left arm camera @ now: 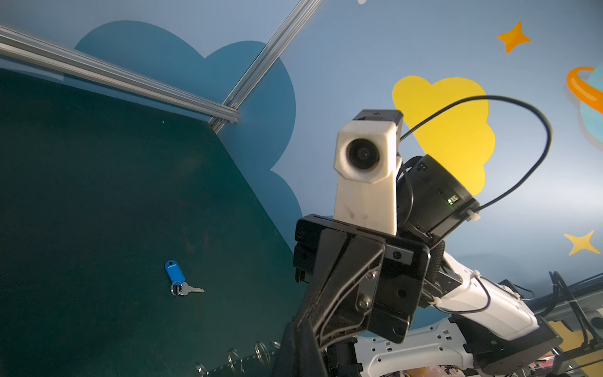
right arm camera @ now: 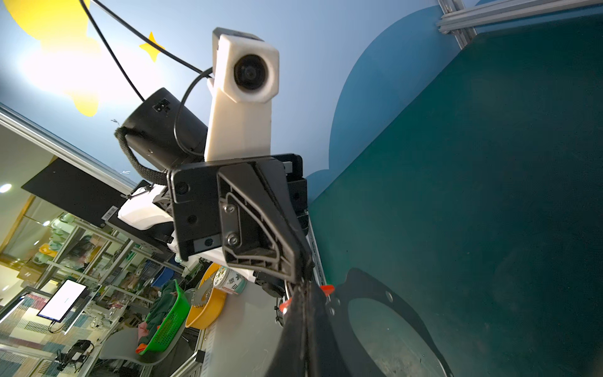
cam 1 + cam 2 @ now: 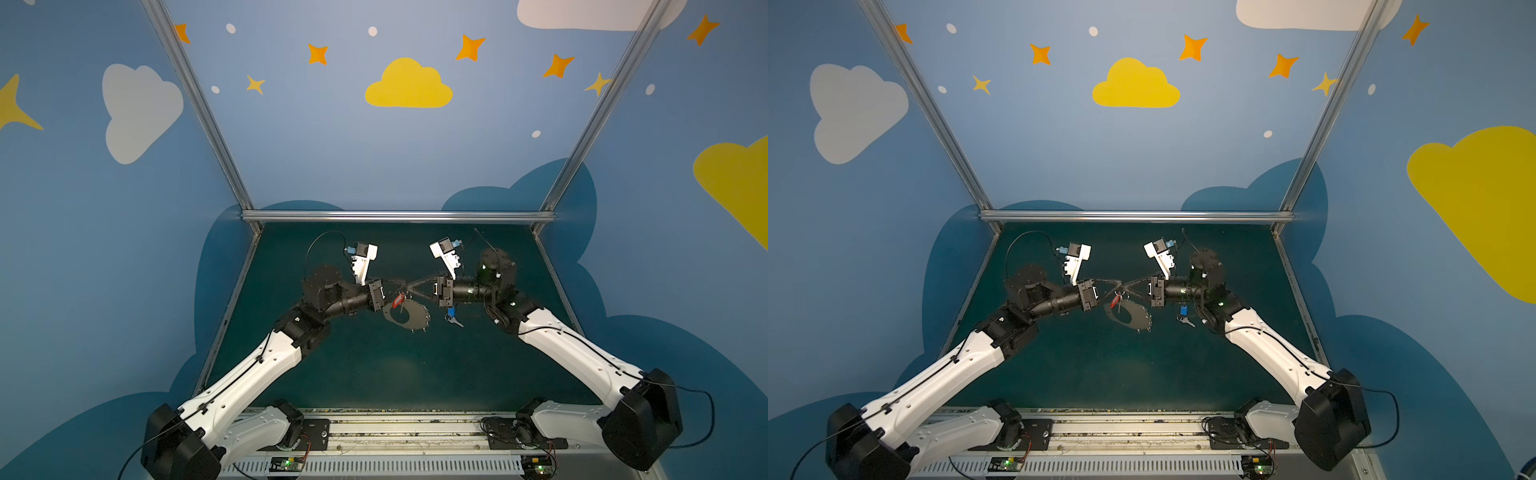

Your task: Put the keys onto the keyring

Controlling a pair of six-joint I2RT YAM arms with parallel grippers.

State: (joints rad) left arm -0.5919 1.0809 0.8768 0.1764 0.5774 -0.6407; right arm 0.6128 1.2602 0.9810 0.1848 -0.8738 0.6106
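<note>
Green table (image 3: 374, 365): left end effector (image 3: 401, 285) and right end effector (image 3: 409, 286), both closed, meet tip-to-tip above the keyring (image 3: 419, 316); red-tagged key (image 3: 399, 300) dangles there, holder unclear; blue-tagged key (image 3: 452, 316) lies apart, rightward.

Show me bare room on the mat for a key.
Widest patch: the near mat, between left arm and right arm, from the keyring to the front rail. Also a strip along the back rail. Crowded: the centre, where left tool and right tool meet with the red-tagged key by the keyring; blue-tagged key beside.
</note>
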